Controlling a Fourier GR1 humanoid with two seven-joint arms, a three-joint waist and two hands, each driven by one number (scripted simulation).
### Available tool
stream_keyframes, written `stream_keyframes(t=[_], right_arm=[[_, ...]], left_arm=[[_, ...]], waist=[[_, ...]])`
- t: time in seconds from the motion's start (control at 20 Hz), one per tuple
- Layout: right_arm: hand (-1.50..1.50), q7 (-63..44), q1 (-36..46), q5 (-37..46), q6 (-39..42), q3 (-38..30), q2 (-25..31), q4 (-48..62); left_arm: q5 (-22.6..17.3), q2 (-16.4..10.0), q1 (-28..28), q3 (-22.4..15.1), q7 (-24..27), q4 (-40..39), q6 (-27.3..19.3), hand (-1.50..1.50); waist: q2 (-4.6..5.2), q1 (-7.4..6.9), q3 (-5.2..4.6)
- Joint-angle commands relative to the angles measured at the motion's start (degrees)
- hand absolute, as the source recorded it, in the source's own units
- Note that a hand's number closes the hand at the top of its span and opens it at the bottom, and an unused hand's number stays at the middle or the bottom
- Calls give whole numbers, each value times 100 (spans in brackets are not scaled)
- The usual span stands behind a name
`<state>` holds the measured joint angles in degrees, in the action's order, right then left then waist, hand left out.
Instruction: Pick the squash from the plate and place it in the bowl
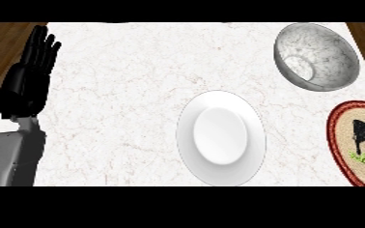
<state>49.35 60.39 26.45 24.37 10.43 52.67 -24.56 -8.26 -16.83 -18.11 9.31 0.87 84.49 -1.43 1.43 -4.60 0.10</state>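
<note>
A grey marbled bowl [317, 55] stands at the counter's far right, and nothing shows inside it. A woven round plate with a red rim [341, 140] is cut off by the right edge. On it is a printed black shape [358, 136], with a small yellow-green bit [359, 159] of the print just below it; most of both is out of view. My left hand [30, 72] rests open at the far left edge, fingers up, far from the bowl and both plates.
A white oval-looking plate [187, 140] sits in the middle of the pale marble counter with nothing on it. Dark wood shows at the counter's upper left [14, 34] and upper right corners.
</note>
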Motion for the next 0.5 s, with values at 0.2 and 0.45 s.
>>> stream_keyframes(t=[0.2, 0.45], right_arm=[[150, 558, -11, 487, -490, 423, -930, 610], [150, -280, 236, 644, -835, 400, -1449, 1306]], left_arm=[[112, 17, 33, 47, 82, -137, -94, 0], [-222, -248, 91, 282, -207, 147, 185, 0]], waist=[[-13, 141, 2], [-29, 86, 1]])
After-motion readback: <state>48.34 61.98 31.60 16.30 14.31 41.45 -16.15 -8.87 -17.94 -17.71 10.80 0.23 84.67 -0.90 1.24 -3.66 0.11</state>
